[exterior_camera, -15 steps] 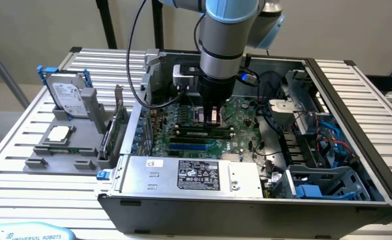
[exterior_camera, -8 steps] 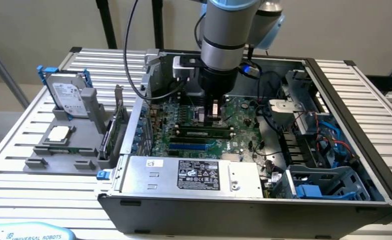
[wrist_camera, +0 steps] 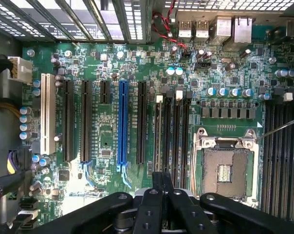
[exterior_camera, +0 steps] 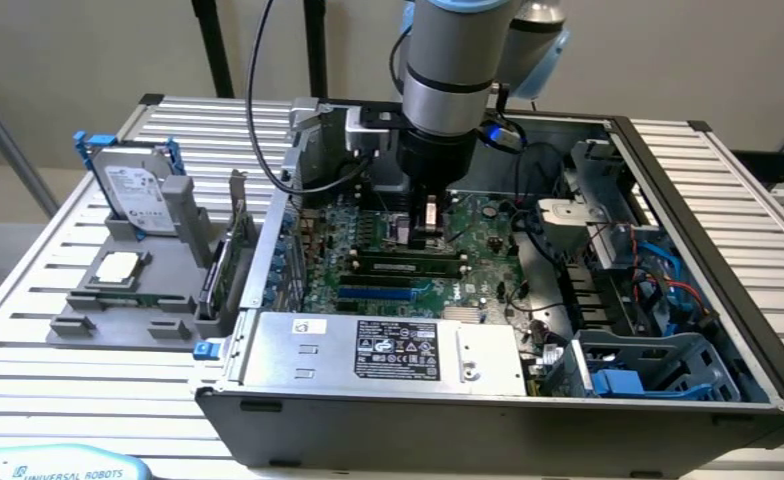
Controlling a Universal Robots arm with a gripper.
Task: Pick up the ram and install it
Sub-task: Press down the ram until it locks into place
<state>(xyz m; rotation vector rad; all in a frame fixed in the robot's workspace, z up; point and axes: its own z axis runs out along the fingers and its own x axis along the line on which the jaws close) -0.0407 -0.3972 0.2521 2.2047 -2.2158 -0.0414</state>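
The arm reaches straight down into the open computer case [exterior_camera: 712, 330], which lies on its side on a slatted metal counter [exterior_camera: 19, 340]. The gripper [exterior_camera: 428, 238] hangs low over the green motherboard [exterior_camera: 365, 225], close above the memory slots.

A ram stick [exterior_camera: 402, 267] lies seated in one of the black slots just in front of the gripper, running across the board, with a blue slot [exterior_camera: 381, 294] near it toward the power supply [exterior_camera: 385, 350]. From above, the fingers [wrist_camera: 161, 183] appear drawn close together, their tips meeting over the row of slots beside the empty processor socket [wrist_camera: 226, 165]; nothing is pinched between them. In that same wrist view a long blue expansion slot [wrist_camera: 122, 122] stands among black ones, and a white slot [wrist_camera: 45, 113] sits further off near the case wall.

Inside the case, on the exterior view's right, blue and red cables [exterior_camera: 659, 285] trail past a blue-grey drive cage [exterior_camera: 672, 365].

Outside, on the exterior view's left, a grey holder [exterior_camera: 125, 300] on the counter carries a hard drive [exterior_camera: 136, 195] standing upright, a square silver processor chip [exterior_camera: 116, 265] lying flat, and a green expansion card [exterior_camera: 236, 255] set on edge next to the case wall.
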